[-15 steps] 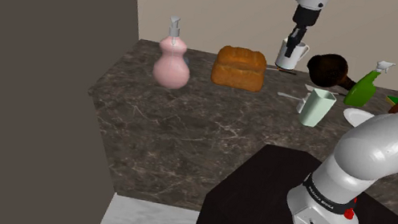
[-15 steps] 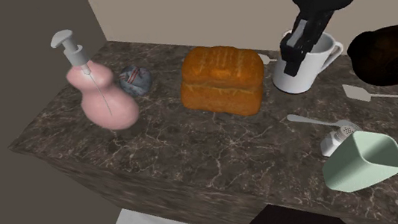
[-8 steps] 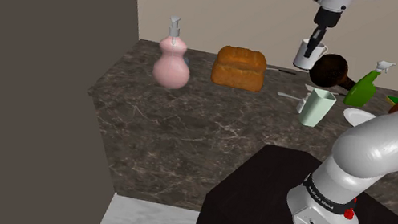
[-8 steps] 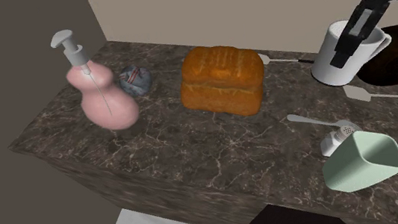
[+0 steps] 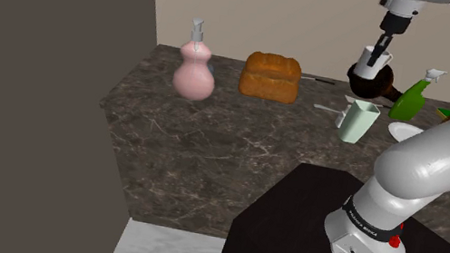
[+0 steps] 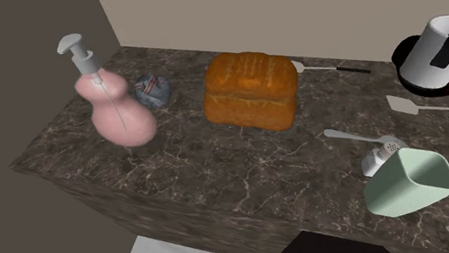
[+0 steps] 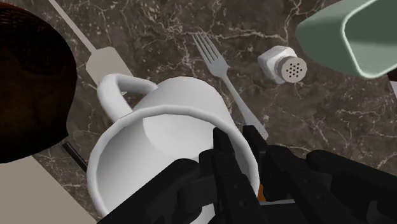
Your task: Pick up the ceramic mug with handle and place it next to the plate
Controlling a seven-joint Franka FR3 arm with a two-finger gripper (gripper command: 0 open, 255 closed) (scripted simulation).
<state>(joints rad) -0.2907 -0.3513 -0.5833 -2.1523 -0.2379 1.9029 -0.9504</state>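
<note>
The end effector [image 7: 240,141] was closed on the rim of the white mug [image 7: 168,130]: one black finger stood inside the mug, the other outside, and the wall was clamped between them. The mug hung tilted in the air, clear of the dark marble surface [image 5: 211,146], with its handle turned away from the fingers.

In the wrist view, a fork [image 7: 222,73] and a white shaker [image 7: 283,63] lay on the surface beyond the mug, and a pale green cup [image 7: 356,35] lay near the shaker. On the handle side there was a flat spatula [image 7: 108,63] and next to it a dark brown round vessel [image 7: 25,95].

In the shoulder view, the mug appeared in front of the upper part of this brown vessel. A green spray bottle [image 5: 413,96] stood just to the right of the vessel. The white plate [image 5: 404,132] lay nearer to the camera, beside the green cup, well apart from the mug. Farther to the shoulder view's left stood a loaf of bread [image 5: 270,76], then a pink soap dispenser [image 5: 194,66].
</note>
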